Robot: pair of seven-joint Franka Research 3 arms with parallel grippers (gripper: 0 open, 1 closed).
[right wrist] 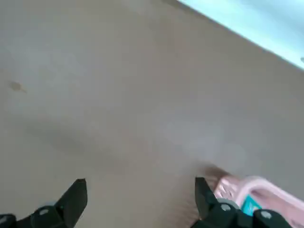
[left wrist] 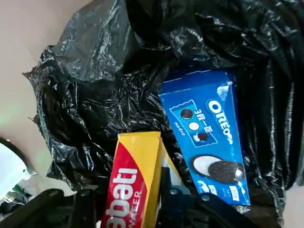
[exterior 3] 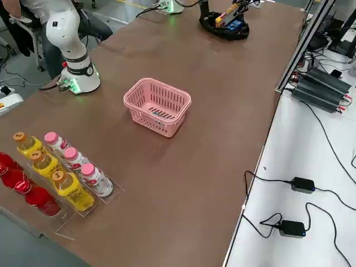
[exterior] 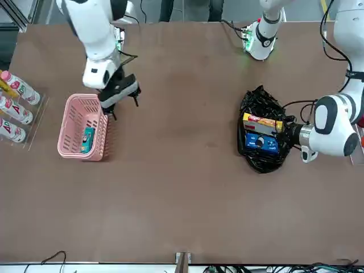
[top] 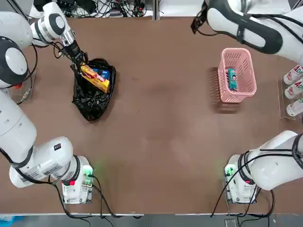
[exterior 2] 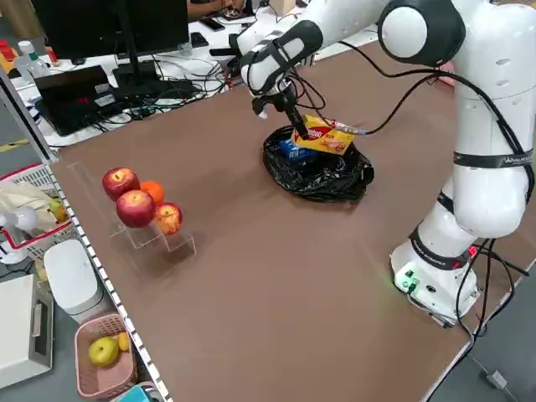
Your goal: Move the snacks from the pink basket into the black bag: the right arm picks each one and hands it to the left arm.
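My left gripper [top: 81, 66] is shut on the yellow snack [top: 94, 78] and holds it over the mouth of the black bag [top: 92, 101]. The blue snack [top: 102, 74] lies inside the bag. In the left wrist view the yellow snack [left wrist: 130, 185] sits between the fingers, beside the blue snack [left wrist: 209, 133]. The teal snack [top: 232, 79] lies in the pink basket [top: 222, 78]. My right gripper [exterior: 124, 105] hangs open and empty above the table, beside the basket [exterior: 68, 125] on its far side from the bottles.
Bottles [top: 293, 87] stand in a clear rack at the table edge on the robot's right. Apples and an orange [exterior 2: 138, 201] sit on a clear stand near the bag end of the table. Cables lie along the far edge.
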